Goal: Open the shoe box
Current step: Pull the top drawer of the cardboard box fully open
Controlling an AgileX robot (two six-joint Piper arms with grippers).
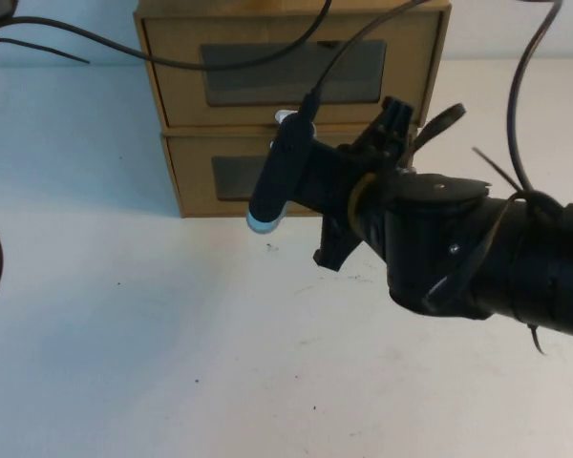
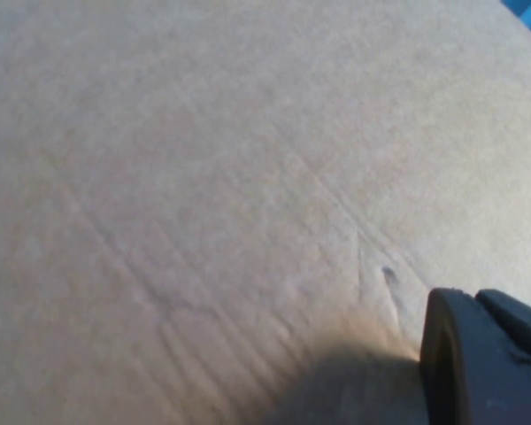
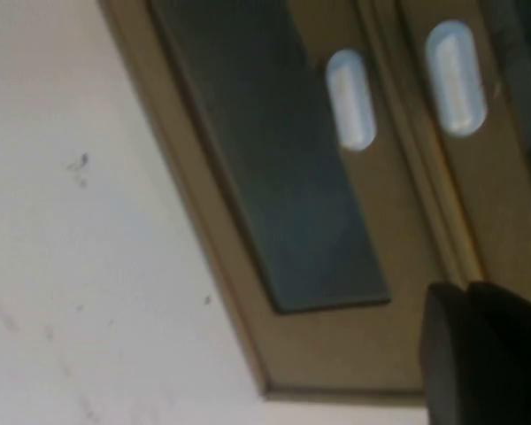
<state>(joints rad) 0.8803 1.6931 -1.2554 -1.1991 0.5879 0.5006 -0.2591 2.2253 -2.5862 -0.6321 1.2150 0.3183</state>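
The right claw (image 1: 393, 119) is clenched, holds nothing, and hangs in the air just in front of the shoe box (image 1: 210, 176), pointing at its face. That box is the lower of two tan cardboard drawer boxes stacked at the far side of the counter (image 1: 124, 363). The upper box (image 1: 291, 72) sits squarely on top of it.

Each front has a dark window (image 3: 274, 177) and a pale oval pull. In the right wrist view one pull (image 3: 350, 97) lies on one side of the seam between the boxes and the second pull (image 3: 456, 78) lies on the other side. Both drawers look fully shut. The windows are too dark to show whether anything is inside.

This reads as the approach step, with no contact made yet. Which drawer is meant cannot be told from here. The next move probably calls for lining the claw up with one pull, then either spreading it to pinch the pull or hooking it clenched, and drawing straight out toward the robot. A skewed pull could drag the whole stack across the counter.

The left claw (image 2: 487, 363) sits off at the robot's left, close over a creased tan surface. I cannot tell whether it is released or clenched. Black cables (image 1: 172, 57) trail across the upper box.
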